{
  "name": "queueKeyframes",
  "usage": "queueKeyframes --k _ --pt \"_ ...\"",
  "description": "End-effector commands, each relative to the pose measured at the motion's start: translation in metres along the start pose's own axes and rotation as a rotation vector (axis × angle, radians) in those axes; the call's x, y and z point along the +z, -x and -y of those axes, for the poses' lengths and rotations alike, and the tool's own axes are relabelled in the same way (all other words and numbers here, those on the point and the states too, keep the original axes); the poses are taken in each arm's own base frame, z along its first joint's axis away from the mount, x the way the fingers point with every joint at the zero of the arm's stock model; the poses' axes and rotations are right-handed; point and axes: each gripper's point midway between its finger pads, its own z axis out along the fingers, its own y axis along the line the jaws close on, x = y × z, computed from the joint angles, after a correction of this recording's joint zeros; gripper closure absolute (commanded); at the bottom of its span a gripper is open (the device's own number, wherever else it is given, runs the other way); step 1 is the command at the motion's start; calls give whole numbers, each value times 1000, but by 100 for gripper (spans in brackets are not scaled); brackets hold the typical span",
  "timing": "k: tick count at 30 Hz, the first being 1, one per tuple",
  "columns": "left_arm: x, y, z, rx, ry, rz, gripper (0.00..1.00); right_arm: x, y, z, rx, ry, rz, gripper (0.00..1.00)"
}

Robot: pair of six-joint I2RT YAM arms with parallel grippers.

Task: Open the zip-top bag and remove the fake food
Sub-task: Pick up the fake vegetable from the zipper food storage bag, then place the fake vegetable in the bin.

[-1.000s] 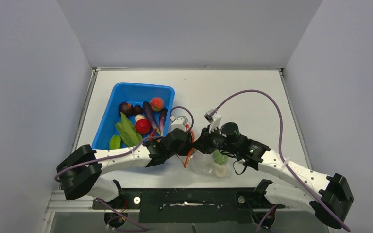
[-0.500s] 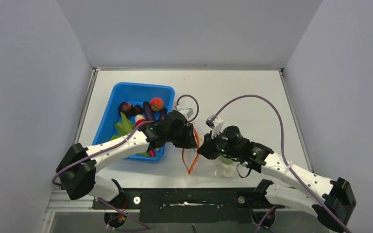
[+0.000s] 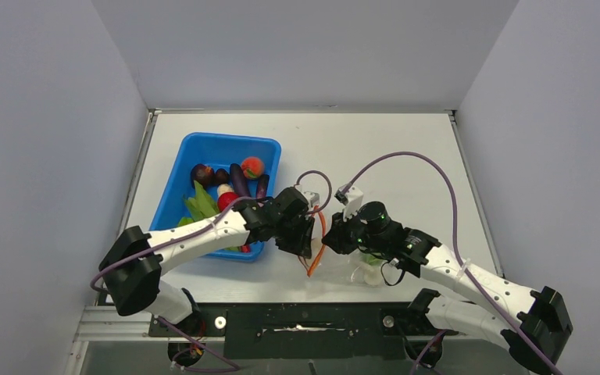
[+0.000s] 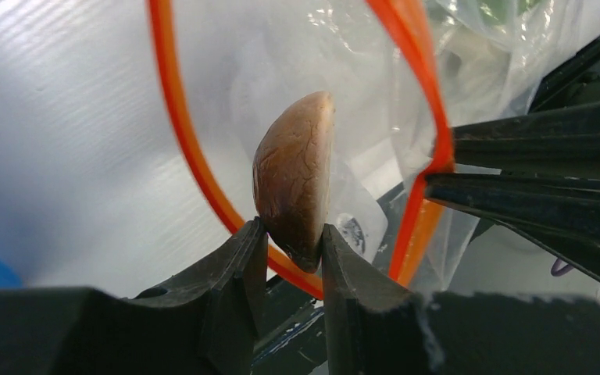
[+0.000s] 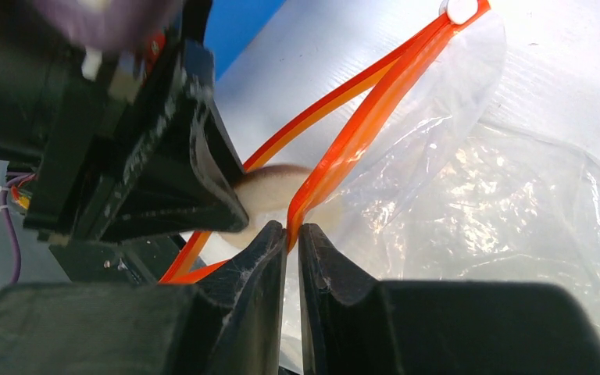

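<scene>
So the blue bin has a pile in it: a red round fruit, some dark purple pieces, the long green pods and an orange-pink peach up at its far right corner. The zip-top bag sits on the table just right of the bin, level with the bin's near end. It's got its mouth pulled open, so the orange zipper strip makes a big loop. In the bag, on the side away from the bin, there's a green bumpy ball and a white mushroom. Both arms meet right off the bin's near right corner. The left gripper is clamped narrow on a brownish piece, pinching its lower edge, and from the left wrist cam that piece shows inside the zipper loop. Can't tell if it's fully clear of the bag. The right gripper, on the far side of the loop from the bin, is nearly closed, pinching the zipper strip between its fingertips.
</scene>
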Motion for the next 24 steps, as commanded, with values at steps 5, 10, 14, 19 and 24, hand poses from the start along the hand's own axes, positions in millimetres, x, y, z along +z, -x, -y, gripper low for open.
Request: queueKeyframes --k 5,10,14,19,24 --pt "-6 25 37 29 -63 89 100 -4 10 0 -21 6 52 87" --pt "-38 34 18 -6 0 153 100 -7 5 8 -8 -23 56 87" --pt "-74 41 -14 -73 31 216 100 -9 4 10 -12 -27 57 87" --pt "-134 71 -47 -206 86 477 100 -11 5 9 -11 -16 66 87" --pt "-177 84 -92 -382 161 711 100 -10 4 12 -3 -26 57 87"
